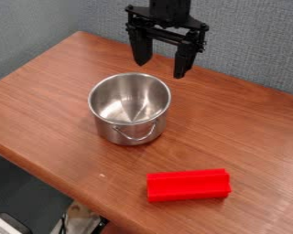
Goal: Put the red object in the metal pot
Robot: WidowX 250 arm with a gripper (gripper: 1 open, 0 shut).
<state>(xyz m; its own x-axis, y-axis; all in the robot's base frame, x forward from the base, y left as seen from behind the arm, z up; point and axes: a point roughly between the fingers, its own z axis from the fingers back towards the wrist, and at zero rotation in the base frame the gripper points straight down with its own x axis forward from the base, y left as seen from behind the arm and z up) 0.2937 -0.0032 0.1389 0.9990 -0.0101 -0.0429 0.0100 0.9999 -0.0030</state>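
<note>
- Block (189, 186), bright red, rectangular and grooved lengthwise, is lying on the smooth wooden desk (51, 87) near its front edge.
- Pot (129, 108), round shiny steel, is sitting empty behind it.
- Fingers (182, 60), black, are hanging spread above, holding nothing.

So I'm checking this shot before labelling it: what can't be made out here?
- Arm above the fingers: cut off by the top edge.
- Metal pot outer far wall: hidden by its own rim.
- Red object underside: hidden against the table.
- Items below the table: cut off, blurred.
</note>
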